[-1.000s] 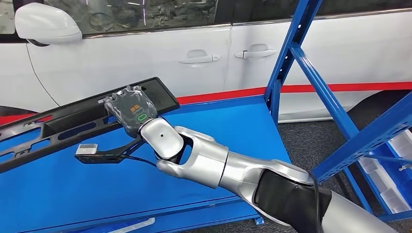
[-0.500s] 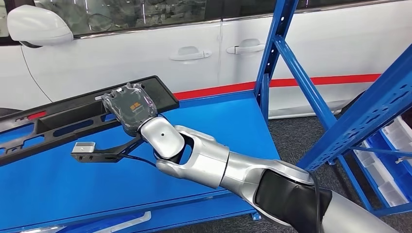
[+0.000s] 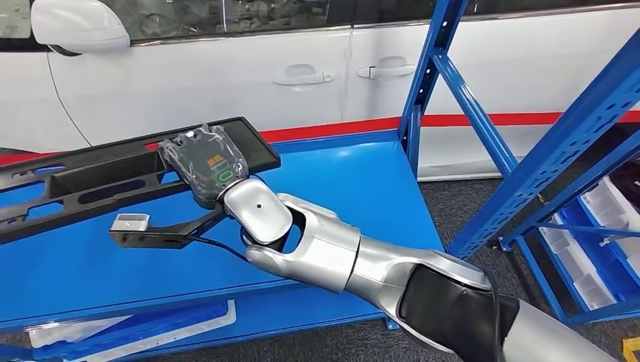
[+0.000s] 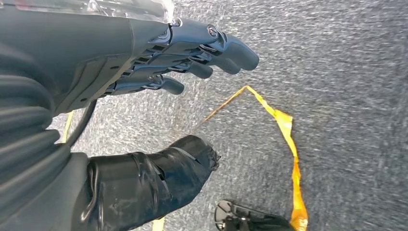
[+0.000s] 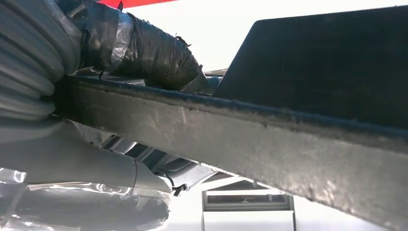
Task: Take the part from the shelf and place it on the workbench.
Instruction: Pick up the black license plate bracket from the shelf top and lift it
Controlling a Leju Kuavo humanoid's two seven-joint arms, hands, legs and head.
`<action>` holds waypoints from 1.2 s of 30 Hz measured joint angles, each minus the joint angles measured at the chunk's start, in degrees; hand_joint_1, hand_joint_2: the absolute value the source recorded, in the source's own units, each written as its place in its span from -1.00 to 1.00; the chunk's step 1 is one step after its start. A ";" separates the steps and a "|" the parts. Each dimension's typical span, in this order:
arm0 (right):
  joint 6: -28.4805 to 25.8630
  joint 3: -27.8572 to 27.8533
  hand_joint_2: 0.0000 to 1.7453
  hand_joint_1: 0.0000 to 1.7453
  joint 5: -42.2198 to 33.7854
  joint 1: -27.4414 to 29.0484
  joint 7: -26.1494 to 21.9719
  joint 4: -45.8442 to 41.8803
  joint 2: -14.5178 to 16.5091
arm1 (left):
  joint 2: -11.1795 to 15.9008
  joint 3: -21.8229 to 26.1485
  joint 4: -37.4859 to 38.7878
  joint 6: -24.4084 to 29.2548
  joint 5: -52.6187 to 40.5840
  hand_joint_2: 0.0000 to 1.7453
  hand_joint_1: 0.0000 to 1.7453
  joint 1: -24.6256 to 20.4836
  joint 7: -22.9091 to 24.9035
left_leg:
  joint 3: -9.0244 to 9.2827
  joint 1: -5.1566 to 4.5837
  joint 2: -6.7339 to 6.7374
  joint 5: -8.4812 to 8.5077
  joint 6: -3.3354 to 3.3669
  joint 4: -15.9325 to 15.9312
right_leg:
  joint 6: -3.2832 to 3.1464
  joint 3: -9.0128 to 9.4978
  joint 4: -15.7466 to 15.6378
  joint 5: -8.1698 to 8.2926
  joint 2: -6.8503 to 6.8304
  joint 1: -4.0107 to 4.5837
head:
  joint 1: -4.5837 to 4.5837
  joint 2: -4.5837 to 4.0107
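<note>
The right hand (image 3: 205, 162) grips the long black trim part (image 3: 113, 177), its thumb (image 5: 144, 45) clamped over the part's edge (image 5: 240, 139). The part lies over the far left corner of the blue workbench (image 3: 355, 188), beside the white car (image 3: 226, 83). The left hand (image 4: 159, 62) hangs over grey floor (image 4: 337, 96), fingers (image 4: 231, 48) loosely apart, holding nothing.

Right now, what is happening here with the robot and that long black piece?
The robot's right hand grips a long black plastic part over the blue shelf surface, with a white car behind it. The right wrist view shows the part's edge pressed against the hand. The left hand hangs over the grey floor, holding nothing. The part is not yet on any workbench.
</note>
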 joint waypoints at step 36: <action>-0.07 -0.20 1.00 1.00 -0.03 0.14 0.02 -1.46 -0.37 | -0.41 0.00 0.03 0.01 0.48 1.00 -1.00 -0.14 0.17 | -1.88 0.22 0.12 1.27 -1.91 1.34 | -1.34 5.55 -9.35 2.35 0.30 0.23 | 0.25 0.00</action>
